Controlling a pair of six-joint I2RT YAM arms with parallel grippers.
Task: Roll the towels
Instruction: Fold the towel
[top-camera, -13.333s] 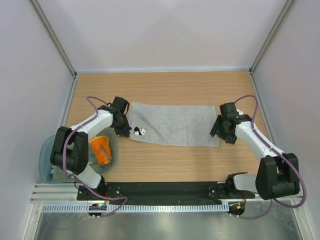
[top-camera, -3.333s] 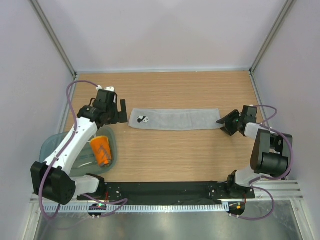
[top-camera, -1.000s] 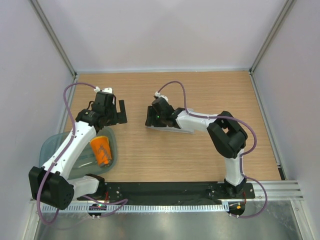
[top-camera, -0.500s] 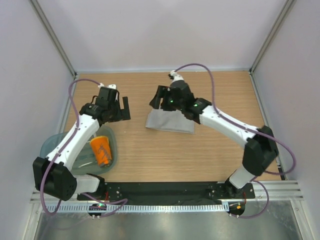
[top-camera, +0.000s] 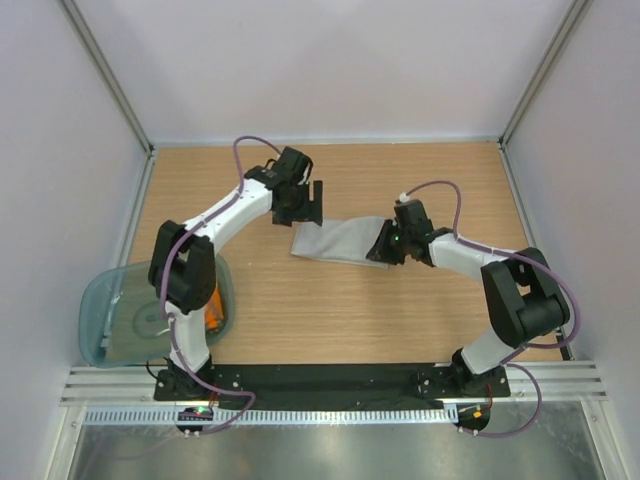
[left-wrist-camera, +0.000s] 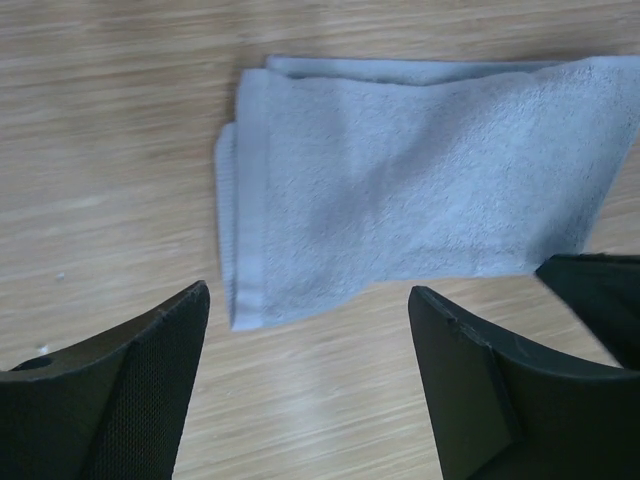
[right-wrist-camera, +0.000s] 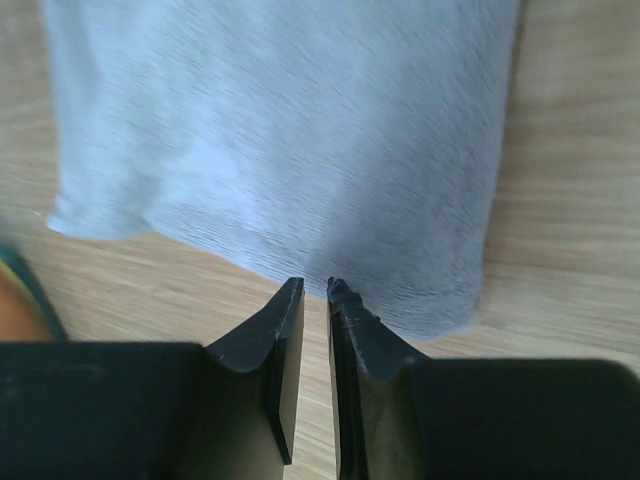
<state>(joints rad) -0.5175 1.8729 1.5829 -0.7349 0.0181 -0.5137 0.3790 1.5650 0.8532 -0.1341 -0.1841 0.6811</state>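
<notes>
The grey towel (top-camera: 335, 243) lies folded into a short, thick band near the middle of the table (top-camera: 430, 180). Its long side runs roughly from 9 to 3 o'clock, slightly tilted.

The left arm (top-camera: 235, 208) reaches in from 8 o'clock. The left jaws hang over the towel's 11 o'clock corner, spread wide and released, with nothing between them. In the left wrist view their two dark fingers (left-wrist-camera: 130, 390) frame the towel's stacked, layered end from above.

The right arm (top-camera: 460, 258) comes in from 4 o'clock, and the right jaws sit low at the towel's 3 o'clock end. In the right wrist view they are drawn almost together, with only a slit between the fingers (right-wrist-camera: 260, 350). Their tips are at the near edge of the cloth, and I cannot tell whether any cloth is nipped.

The orange towel (top-camera: 211, 310) is in the teal tub (top-camera: 110, 320) at the table's 8 o'clock edge, mostly hidden behind the left arm.
</notes>
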